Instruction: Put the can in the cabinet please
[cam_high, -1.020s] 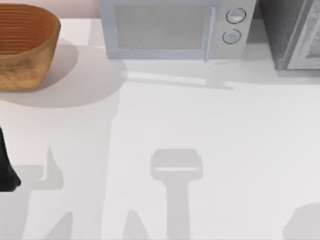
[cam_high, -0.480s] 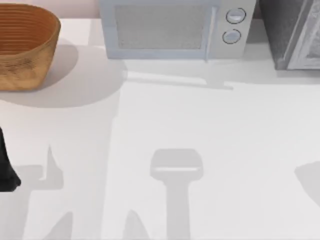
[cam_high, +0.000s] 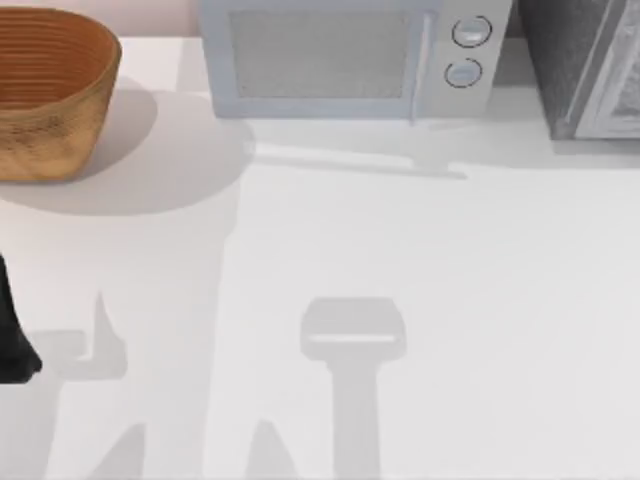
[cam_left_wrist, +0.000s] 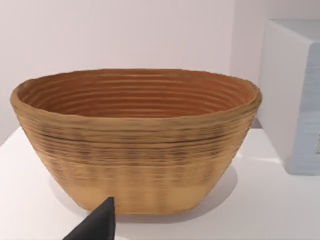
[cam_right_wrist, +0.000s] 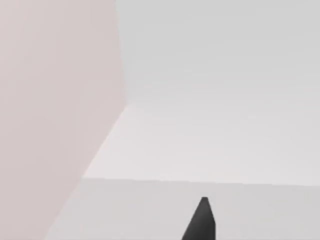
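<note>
Locating the can comes first, and I cannot place it from these views, so a search before any reach seems wise. The cabinet (cam_high: 580, 70) sits at the upper right of the top view, beside the microwave (cam_high: 345, 60), its pale door panel facing the counter (cam_high: 420, 260); whether that door is open I cannot tell. A basket (cam_high: 50, 90) occupies the upper left. The left arm (cam_high: 12, 335) rests at the left edge of the frame, its wrist camera facing the basket. For both grippers, whether the fingers are apart or together I cannot tell.
</note>
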